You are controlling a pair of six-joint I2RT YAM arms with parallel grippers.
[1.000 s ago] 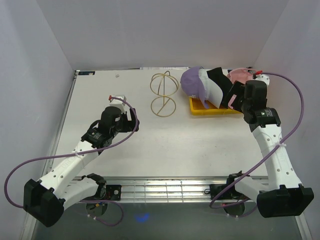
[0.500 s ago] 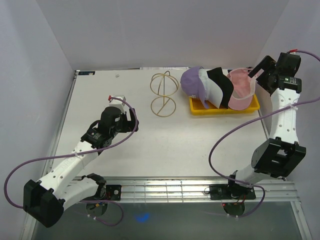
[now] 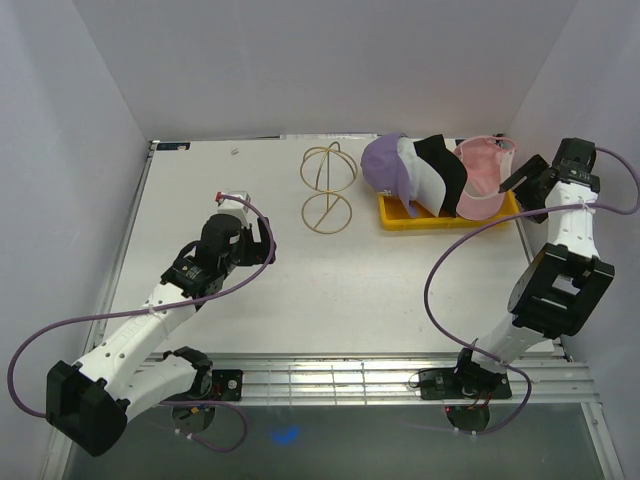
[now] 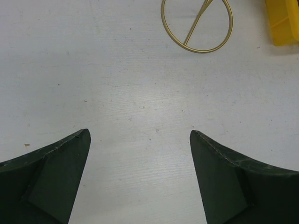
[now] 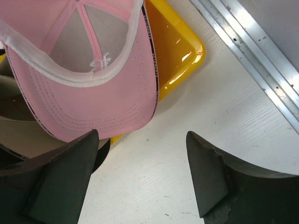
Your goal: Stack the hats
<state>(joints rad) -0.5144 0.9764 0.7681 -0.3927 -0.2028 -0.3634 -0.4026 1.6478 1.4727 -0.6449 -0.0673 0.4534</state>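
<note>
A white surface (image 3: 390,290) is shown from above, with two white-and-black robot arms mounted at its near edge. Four caps are gathered at the far right of the surface, nested one against the next in a leaning row on a flat yellow tray (image 3: 440,222). A purple cap (image 3: 383,163) is placed at the left end, followed by a white cap (image 3: 421,178), a black cap (image 3: 446,166) and a pink cap (image 3: 482,182) at the right end. The pink cap is turned so that its inside and the underside of its brim are seen, and the brim reaches past the tray's edge. The right end effector (image 3: 524,188) is held just beside that brim, at the tray's right end, its fingers spread wide and nothing gripped; whether the brim is touched cannot be told. A gold wire stand (image 3: 327,190) is set left of the tray, apart from it. The left end effector (image 3: 264,240) is held over bare surface, well apart from the caps, its fingers also spread wide and nothing gripped.
</note>
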